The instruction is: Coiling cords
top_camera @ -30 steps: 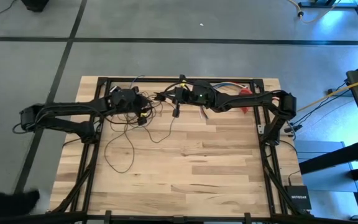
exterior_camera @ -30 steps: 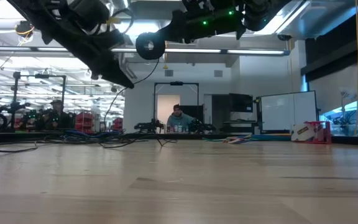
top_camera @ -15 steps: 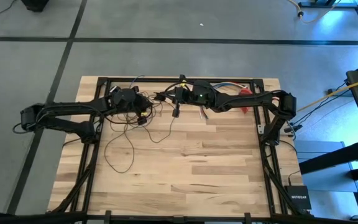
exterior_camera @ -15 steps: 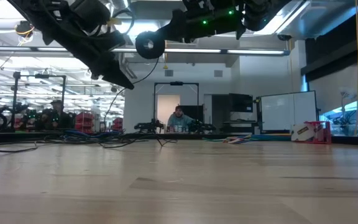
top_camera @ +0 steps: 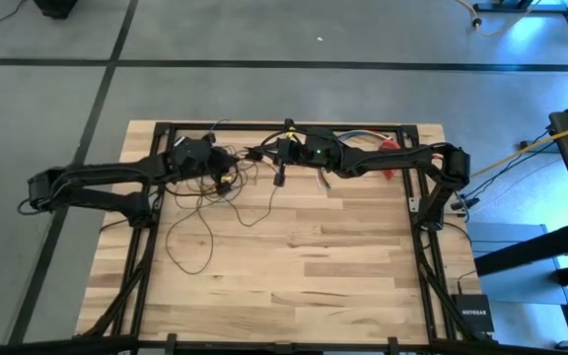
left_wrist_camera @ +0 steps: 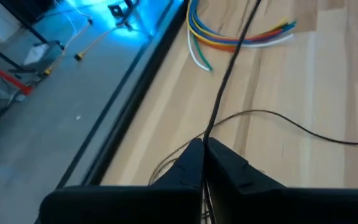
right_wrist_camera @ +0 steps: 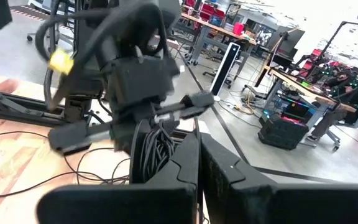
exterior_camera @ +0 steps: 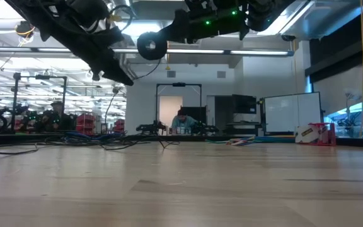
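Left wrist view shows our left gripper (left_wrist_camera: pixel 202 152) jaws clamped on the cords (left_wrist_camera: pixel 229 74), right gripper (right_wrist_camera: pixel 199 149) jaws together; next we likely wind another loop above the tabletop (left_wrist_camera: pixel 328 81).

floor: grey concrete (top_camera: pixel 294 35), dark seams | bg: doorway (exterior_camera: pixel 179 107) — whiteboard (exterior_camera: pixel 291 116) | ceiling strip lights

Robotics lab, rows of workbenches (exterior_camera: pixel 49 123), whiteboard (exterior_camera: pixel 288 113) (open doorway (exterior_camera: pixel 178 104) behind)

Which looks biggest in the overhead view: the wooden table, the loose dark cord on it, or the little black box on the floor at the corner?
1. Wooden table.
2. Dark cord, its loops covering one patch.
3. Black box, smallest.
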Robot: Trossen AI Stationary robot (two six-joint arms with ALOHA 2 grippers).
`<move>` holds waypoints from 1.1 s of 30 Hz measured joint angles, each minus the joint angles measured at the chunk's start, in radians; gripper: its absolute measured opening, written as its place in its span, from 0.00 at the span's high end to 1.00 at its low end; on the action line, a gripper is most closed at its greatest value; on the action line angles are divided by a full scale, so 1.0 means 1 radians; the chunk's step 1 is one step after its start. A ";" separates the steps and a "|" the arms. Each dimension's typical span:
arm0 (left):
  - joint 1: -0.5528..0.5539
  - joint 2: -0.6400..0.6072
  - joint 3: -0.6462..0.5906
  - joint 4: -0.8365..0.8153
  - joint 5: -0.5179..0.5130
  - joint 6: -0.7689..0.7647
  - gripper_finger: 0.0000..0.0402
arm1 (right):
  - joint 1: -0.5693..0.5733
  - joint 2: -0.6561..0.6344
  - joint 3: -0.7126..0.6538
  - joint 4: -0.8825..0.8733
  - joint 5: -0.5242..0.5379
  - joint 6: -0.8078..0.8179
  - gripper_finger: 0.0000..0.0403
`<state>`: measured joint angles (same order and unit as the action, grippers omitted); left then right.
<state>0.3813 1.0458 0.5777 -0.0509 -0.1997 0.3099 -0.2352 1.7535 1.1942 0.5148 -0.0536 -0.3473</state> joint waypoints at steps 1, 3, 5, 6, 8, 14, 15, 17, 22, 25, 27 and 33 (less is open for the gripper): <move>0.000 -0.014 0.000 -0.001 0.000 0.006 0.99 | 0.000 0.000 0.000 -0.001 -0.001 0.000 0.98; 0.000 -0.049 0.000 0.001 -0.003 0.007 0.99 | 0.000 0.000 0.000 -0.003 -0.001 0.000 0.98; 0.000 -0.088 0.000 0.001 -0.021 0.012 1.00 | 0.000 0.000 0.000 -0.008 -0.004 0.000 0.98; 0.000 -0.107 0.000 0.001 -0.035 0.015 1.00 | 0.000 0.000 0.000 -0.012 -0.010 0.001 0.98; 0.000 -0.150 0.000 0.001 -0.051 0.021 0.99 | 0.000 0.000 0.000 -0.017 -0.011 0.000 0.98; 0.000 -0.267 0.000 0.006 -0.047 0.021 0.99 | 0.000 0.000 0.000 -0.056 -0.008 -0.036 0.98; 0.000 -0.280 0.000 0.008 -0.044 0.017 0.99 | 0.000 0.000 0.000 -0.055 0.003 -0.044 0.98; 0.000 -0.299 0.000 0.008 -0.043 0.007 0.99 | 0.000 0.000 0.000 -0.054 0.032 -0.049 0.98; 0.000 -0.299 -0.001 0.013 -0.043 -0.022 0.99 | -0.001 0.039 0.001 -0.031 0.066 -0.054 0.98; -0.002 -0.283 -0.001 0.010 -0.043 -0.031 0.99 | 0.000 0.076 0.003 0.009 0.129 -0.082 0.98; -0.002 -0.268 -0.001 0.011 -0.043 -0.040 0.99 | -0.001 0.090 0.019 0.003 0.148 -0.084 0.98; -0.002 -0.240 -0.001 0.053 -0.043 -0.049 0.99 | -0.001 0.145 0.078 -0.016 0.157 -0.080 0.99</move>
<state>0.3794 0.8058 0.5770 0.0022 -0.2432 0.2606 -0.2359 1.8983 1.2719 0.4985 0.1033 -0.4270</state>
